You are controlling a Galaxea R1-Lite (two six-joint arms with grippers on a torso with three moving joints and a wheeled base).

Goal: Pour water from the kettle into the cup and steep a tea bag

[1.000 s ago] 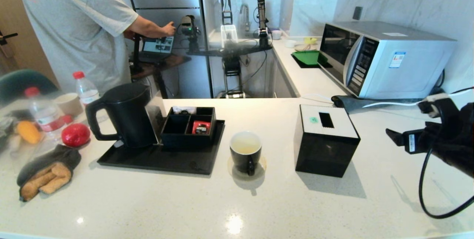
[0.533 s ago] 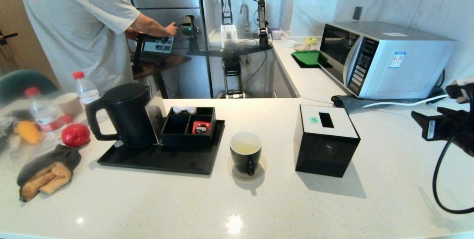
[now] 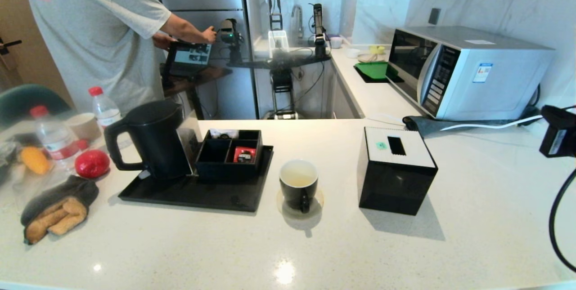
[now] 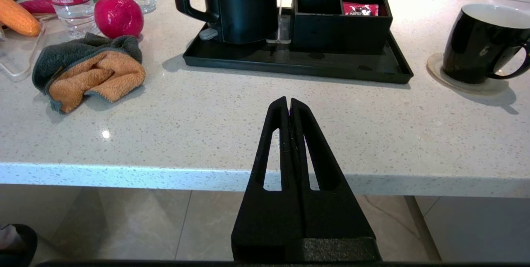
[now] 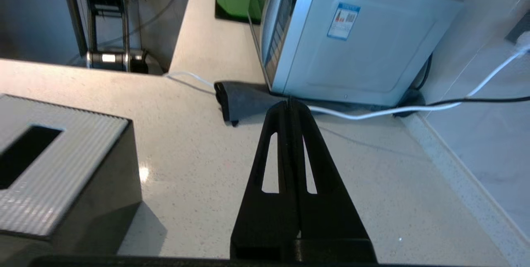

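Observation:
The black kettle (image 3: 153, 139) stands on the left of a black tray (image 3: 198, 193), handle pointing left; the left wrist view shows the kettle (image 4: 244, 4) too. The black cup (image 3: 298, 184) sits on a round coaster right of the tray, holding faintly yellowish water (image 3: 298, 176). No tea bag shows. My left gripper (image 4: 288, 101) is shut and empty, held low before the counter's front edge, well short of the cup (image 4: 480, 47). My right gripper (image 5: 290, 103) is shut and empty over the counter near the microwave; only the right arm (image 3: 558, 137) shows at the head view's right edge.
A black tissue box (image 3: 396, 171) stands right of the cup. A microwave (image 3: 468, 72) and white cable (image 3: 486, 125) fill the back right. An organiser with a red packet (image 3: 244, 154) shares the tray. Bottles (image 3: 54, 139), a paper cup (image 3: 84, 127), red fruit (image 3: 92, 163) and a cloth (image 3: 56, 209) lie left. A person (image 3: 90, 33) stands behind.
My right arm has drawn back to the right, almost out of the head view. The kettle, cup and left gripper's surroundings have stayed put.

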